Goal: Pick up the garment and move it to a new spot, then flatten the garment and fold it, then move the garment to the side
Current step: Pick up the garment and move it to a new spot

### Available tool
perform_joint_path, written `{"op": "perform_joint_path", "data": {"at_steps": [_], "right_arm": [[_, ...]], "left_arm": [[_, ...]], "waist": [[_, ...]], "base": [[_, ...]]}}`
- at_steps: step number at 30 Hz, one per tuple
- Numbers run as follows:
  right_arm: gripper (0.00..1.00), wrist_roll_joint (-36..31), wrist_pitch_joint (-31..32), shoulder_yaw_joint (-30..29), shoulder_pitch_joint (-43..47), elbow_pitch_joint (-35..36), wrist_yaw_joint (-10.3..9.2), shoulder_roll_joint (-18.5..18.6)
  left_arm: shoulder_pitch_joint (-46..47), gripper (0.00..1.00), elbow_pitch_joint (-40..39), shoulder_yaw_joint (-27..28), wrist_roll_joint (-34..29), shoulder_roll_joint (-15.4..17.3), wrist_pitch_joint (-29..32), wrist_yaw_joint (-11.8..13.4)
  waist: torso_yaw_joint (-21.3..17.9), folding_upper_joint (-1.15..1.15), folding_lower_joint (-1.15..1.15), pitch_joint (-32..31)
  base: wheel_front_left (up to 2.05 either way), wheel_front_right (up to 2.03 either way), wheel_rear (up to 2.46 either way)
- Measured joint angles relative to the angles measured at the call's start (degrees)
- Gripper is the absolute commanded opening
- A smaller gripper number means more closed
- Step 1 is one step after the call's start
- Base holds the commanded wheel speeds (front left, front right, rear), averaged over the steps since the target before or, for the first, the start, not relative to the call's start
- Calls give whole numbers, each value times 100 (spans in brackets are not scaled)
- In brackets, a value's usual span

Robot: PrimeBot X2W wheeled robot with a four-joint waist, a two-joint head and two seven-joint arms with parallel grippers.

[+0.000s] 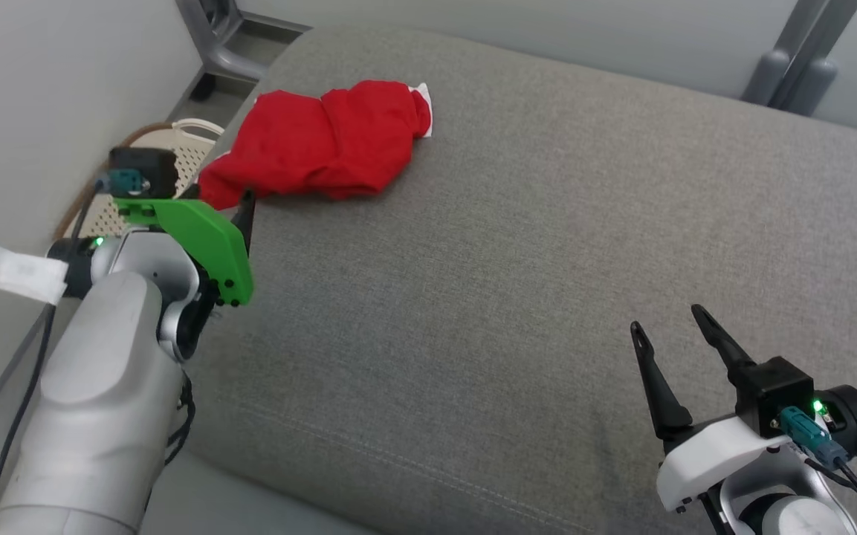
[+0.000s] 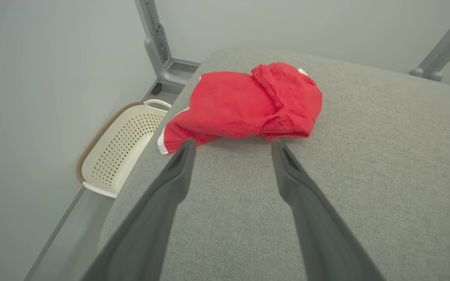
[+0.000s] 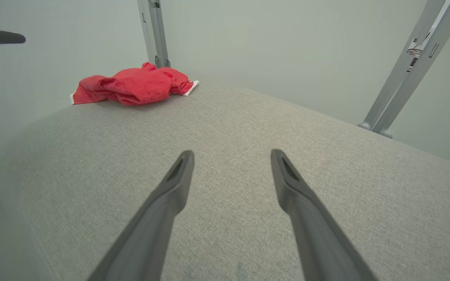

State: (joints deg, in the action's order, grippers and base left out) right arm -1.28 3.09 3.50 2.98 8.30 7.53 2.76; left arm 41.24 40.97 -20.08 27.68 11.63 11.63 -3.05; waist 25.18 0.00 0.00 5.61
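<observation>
Grey cushion [image 1: 517,282] is carrying the red garment [image 1: 324,141], which is lying crumpled at its far left corner, one end reaching the left edge, with a basket [image 2: 119,152] sitting below on the floor. Left gripper [image 2: 232,146] is hovering just beside the garment's near side, fingers spread wide and holding nothing; the garment's long axis is lying crosswise to them. Right gripper [image 1: 667,321] is hanging toward the near right corner, likewise spread and empty, well apart from the garment. Being much nearer, the left arm is looking like the one to make the pick.
</observation>
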Motion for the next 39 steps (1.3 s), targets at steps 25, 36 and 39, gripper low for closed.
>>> {"op": "perform_joint_path", "data": {"at_steps": [25, 36, 39], "right_arm": [[100, -533, 567, 19, 29, 1240, 0, 2], [100, -369, 421, 94, -42, 989, 0, 3], [100, -258, 341, 167, -118, 834, 0, 3]], "left_arm": [[2000, 100, 2256, -209, -38, 201, 229, -214], [2238, 0, 2572, -229, -109, 205, -486, 11], [2260, 0, 2596, -209, -47, 168, -664, 1]], "waist": [[-1043, 0, 1, 2082], [-1246, 0, 0, 2059], [-1249, 0, 0, 1911]], "base": [[0, 0, 0], [0, 0, 0], [0, 0, 0]]}}
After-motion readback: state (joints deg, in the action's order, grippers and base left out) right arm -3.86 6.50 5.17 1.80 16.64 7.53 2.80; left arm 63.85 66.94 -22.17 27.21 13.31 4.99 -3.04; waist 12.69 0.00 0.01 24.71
